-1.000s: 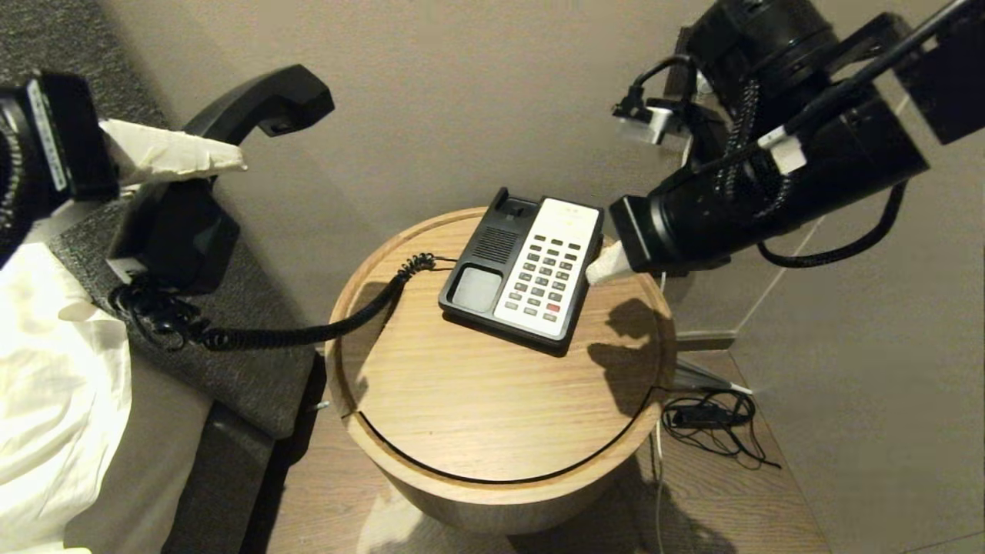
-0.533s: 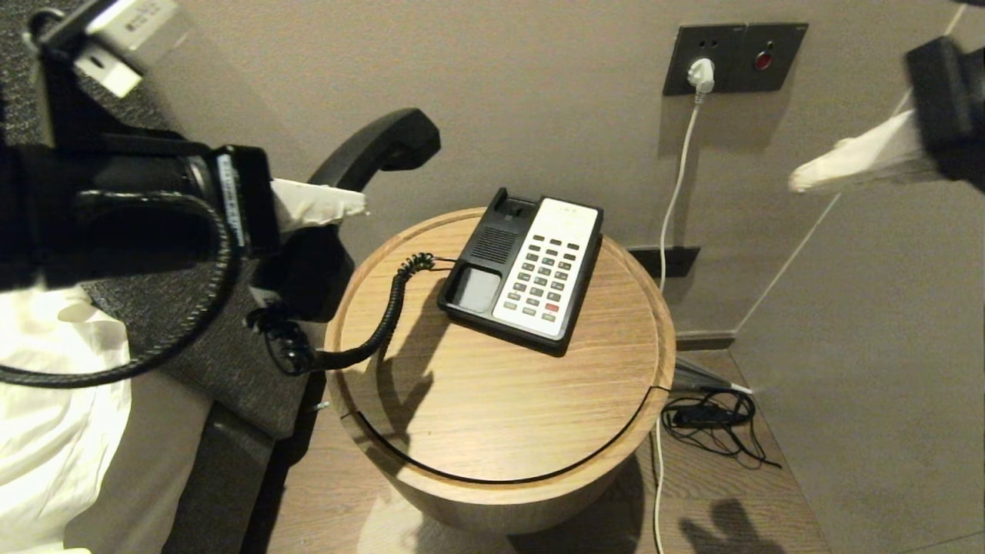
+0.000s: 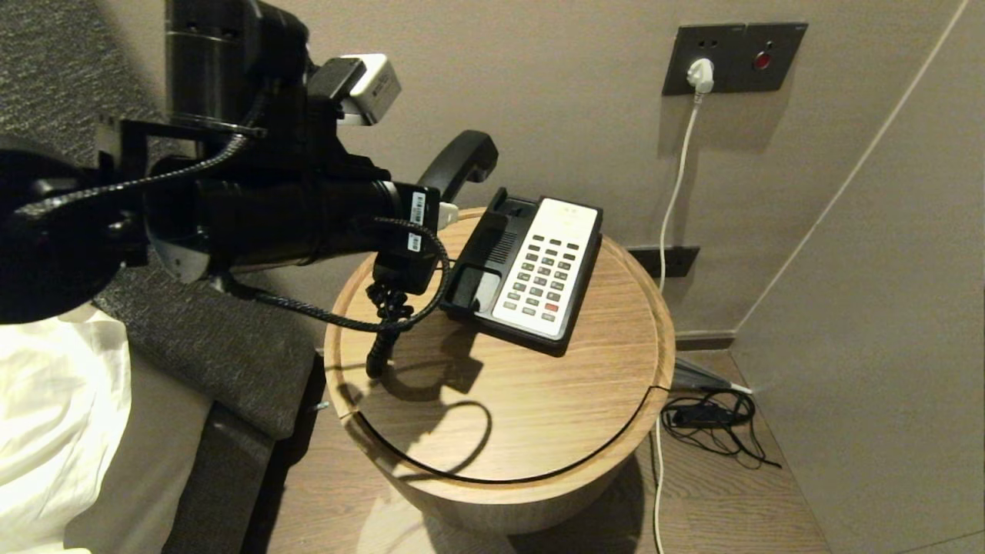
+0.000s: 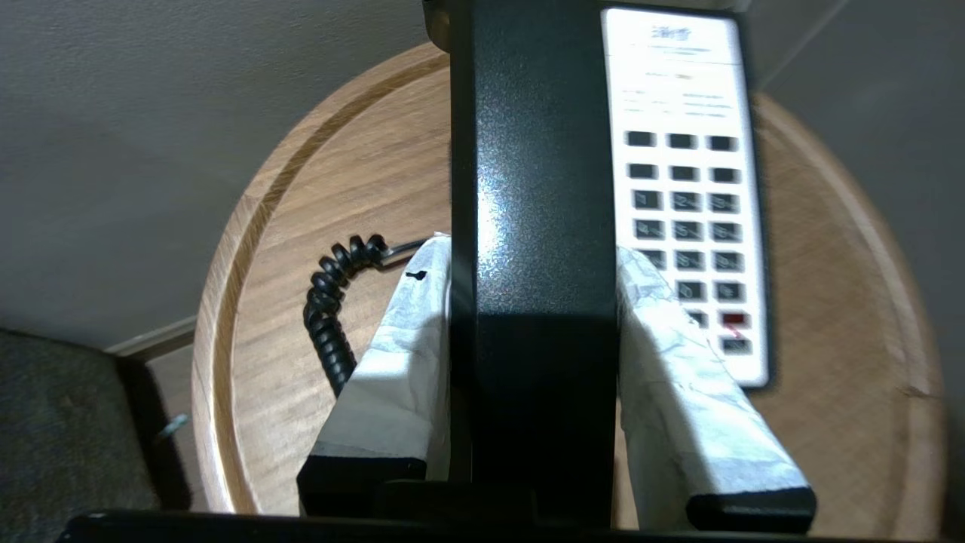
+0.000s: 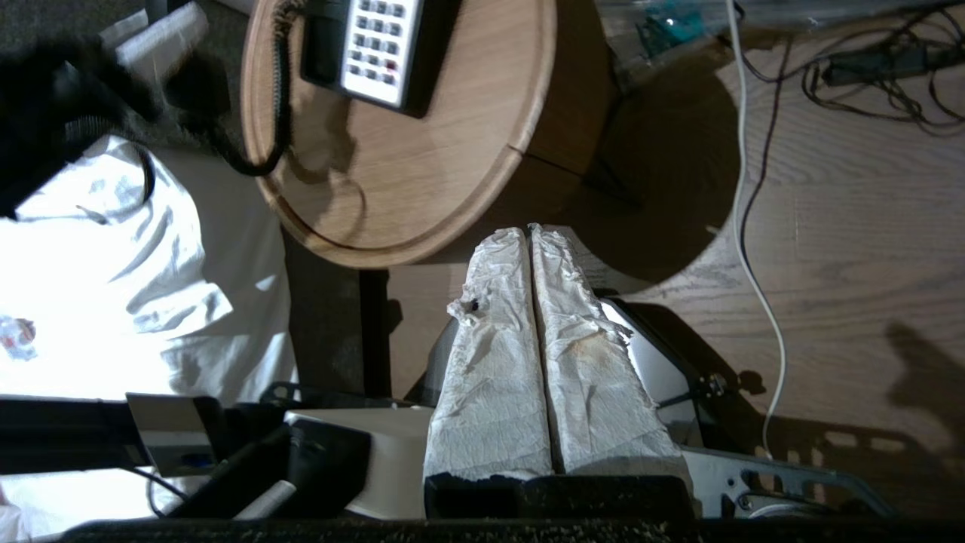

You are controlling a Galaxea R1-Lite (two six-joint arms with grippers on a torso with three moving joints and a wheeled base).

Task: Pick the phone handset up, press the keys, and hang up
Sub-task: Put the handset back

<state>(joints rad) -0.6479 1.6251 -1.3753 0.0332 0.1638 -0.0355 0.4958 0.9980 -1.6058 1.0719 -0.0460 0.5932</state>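
The black phone base [image 3: 523, 269] with a white keypad [image 3: 548, 265] sits at the back of the round wooden table [image 3: 492, 400]. My left gripper [image 4: 534, 260] is shut on the black handset [image 4: 531, 196], its white-wrapped fingers [image 4: 396, 339] on either side of the grip. The handset [image 3: 458, 165] hangs just above the base's cradle at its left side. Its coiled cord [image 3: 385, 331] dangles onto the table. The keypad also shows in the left wrist view [image 4: 686, 204]. My right gripper [image 5: 529, 232] is shut and empty, held up beside the table, out of the head view.
A wall socket plate [image 3: 735, 58] with a white plug and cable [image 3: 677, 177] is behind the table. A tangle of black cable [image 3: 712, 419] lies on the floor at the right. A bed with white linen [image 3: 54, 431] is at the left.
My left arm has carried the handset from the far left to over the phone's cradle. My right arm has pulled away from the keypad and left the head view.
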